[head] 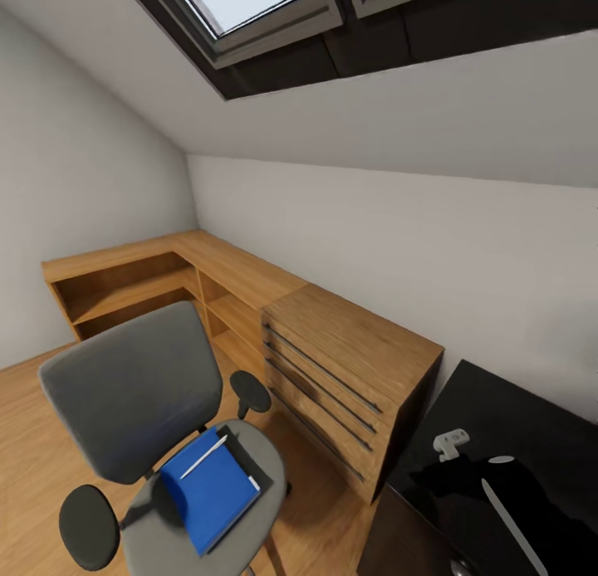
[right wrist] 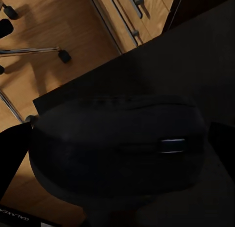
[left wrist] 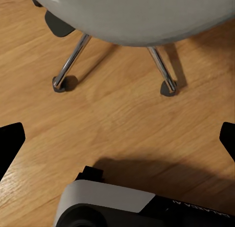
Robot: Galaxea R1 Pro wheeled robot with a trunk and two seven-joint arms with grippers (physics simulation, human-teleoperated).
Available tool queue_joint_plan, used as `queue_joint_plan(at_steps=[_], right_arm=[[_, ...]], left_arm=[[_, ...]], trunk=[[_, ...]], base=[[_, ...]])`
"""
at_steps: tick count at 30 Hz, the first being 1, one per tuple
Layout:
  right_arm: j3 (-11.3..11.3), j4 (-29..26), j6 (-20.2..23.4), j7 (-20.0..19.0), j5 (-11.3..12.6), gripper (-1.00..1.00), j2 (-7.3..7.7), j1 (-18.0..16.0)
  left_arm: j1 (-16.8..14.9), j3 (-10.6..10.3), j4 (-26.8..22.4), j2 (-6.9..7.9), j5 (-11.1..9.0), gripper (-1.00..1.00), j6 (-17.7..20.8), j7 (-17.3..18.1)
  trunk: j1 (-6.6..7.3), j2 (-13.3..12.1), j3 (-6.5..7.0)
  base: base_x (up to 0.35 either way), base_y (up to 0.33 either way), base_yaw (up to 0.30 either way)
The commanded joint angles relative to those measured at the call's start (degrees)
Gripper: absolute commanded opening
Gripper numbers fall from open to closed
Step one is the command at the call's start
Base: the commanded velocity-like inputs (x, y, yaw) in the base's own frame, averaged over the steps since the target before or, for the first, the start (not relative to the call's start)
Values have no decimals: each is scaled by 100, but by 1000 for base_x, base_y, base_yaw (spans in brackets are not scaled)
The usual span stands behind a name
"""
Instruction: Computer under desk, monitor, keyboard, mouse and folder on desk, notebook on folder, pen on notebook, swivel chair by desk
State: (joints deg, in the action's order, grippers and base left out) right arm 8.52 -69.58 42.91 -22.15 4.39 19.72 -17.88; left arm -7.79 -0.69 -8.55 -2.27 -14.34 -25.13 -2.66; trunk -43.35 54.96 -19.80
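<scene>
Grey swivel chair (head: 133,410) carrying the blue folder (head: 212,491), with the black counter (head: 515,443) off to one side.

On the chair seat the folder lies flat, and the thin pale pen (head: 203,457) rests on the folder's top; a darker thin notebook (head: 241,456) seems to lie under the folder's far edge, but I cannot tell this surely. Behind the chair a low wooden shelving unit (head: 158,277) and a wooden drawer chest (head: 349,368) stand along the grey wall. In the right wrist view, the black mouse (right wrist: 117,143) sits between the right fingers, which hold it above the counter's corner. In the left wrist view, the left fingers (left wrist: 11,138) stand wide apart over the wooden floor (left wrist: 117,114), near the chair's chrome legs (left wrist: 71,63).
</scene>
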Motion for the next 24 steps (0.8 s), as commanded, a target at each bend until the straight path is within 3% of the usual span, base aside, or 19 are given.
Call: queue_joint_plan(at_steps=[1, 24], right_arm=[[9, -4, 18, 18, 44, -100, 5, -5], [33, -3, -10, 18, 44, -100, -3, -4]], left_arm=[[-3, -10, 2, -1, -4, 100, -18, -24], [-3, -22, -1, -17, 4, 100, -18, -29]], trunk=[[-1, 5, -7], [-22, 45, -25]], base=[[-5, -10, 0], [-19, -21, 0]])
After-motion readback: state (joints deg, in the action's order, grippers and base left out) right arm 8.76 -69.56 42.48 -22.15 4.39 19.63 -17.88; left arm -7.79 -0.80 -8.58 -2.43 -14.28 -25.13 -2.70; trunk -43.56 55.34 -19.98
